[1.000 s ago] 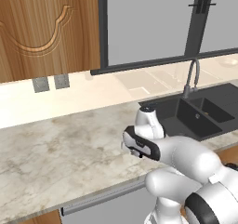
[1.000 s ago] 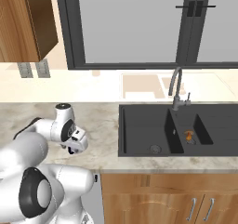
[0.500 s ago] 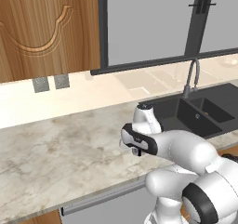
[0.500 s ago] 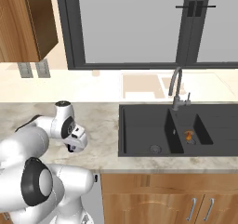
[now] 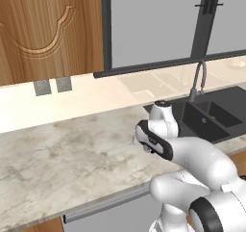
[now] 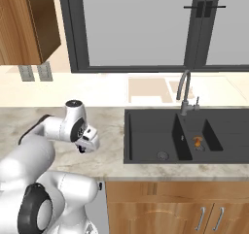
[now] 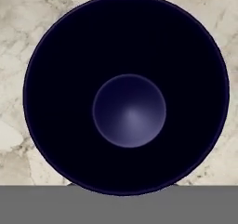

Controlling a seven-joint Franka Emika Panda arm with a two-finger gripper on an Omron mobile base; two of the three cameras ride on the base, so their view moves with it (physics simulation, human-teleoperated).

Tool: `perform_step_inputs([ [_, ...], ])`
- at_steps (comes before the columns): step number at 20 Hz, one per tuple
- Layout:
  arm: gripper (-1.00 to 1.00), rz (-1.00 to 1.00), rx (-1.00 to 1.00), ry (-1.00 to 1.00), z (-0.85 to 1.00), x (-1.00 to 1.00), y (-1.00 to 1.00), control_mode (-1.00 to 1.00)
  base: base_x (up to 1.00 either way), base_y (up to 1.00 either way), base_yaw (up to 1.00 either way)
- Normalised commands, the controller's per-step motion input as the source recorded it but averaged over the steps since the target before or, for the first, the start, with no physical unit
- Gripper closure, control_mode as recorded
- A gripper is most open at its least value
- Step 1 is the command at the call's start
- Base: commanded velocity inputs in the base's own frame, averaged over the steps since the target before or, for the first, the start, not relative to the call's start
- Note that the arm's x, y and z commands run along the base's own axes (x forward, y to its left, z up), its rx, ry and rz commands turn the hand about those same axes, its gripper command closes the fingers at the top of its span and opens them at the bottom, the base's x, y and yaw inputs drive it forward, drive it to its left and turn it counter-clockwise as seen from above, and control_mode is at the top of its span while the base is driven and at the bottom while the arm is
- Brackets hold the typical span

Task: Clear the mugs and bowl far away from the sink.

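Since a second ago my arm has swung slightly right and the fingers [image 6: 81, 149] have closed nearly shut. I can't tell whether they grip the dark navy round mug [image 7: 126, 94] standing on the marble table [image 5: 62, 154] directly beneath. I judge it's the grasp step; next lift, carry left over open table, away from the matte black sink [image 6: 151, 141].

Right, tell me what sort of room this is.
A kitchen, rendered rather than real: a black double-basin sink with a curved steel faucet set in a marble-look counter, wood cabinets on the wall, and a window behind.
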Motion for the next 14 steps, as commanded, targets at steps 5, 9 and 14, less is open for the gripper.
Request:
perform_step_inputs([
  [5, 1.0, 0.0, 0.04, -0.16, 0.92, 0.0, -0.41, -1.0, 0.0, 0.0, 0.0],
  [9, 1.0, 0.0, 0.13, 0.0, 1.0, -0.02, -0.37, -1.0, 0.0, 0.0, 0.0],
  [14, 1.0, 0.0, 0.15, 0.13, 1.0, -0.29, -0.36, -1.0, 0.0, 0.0, 0.0],
])
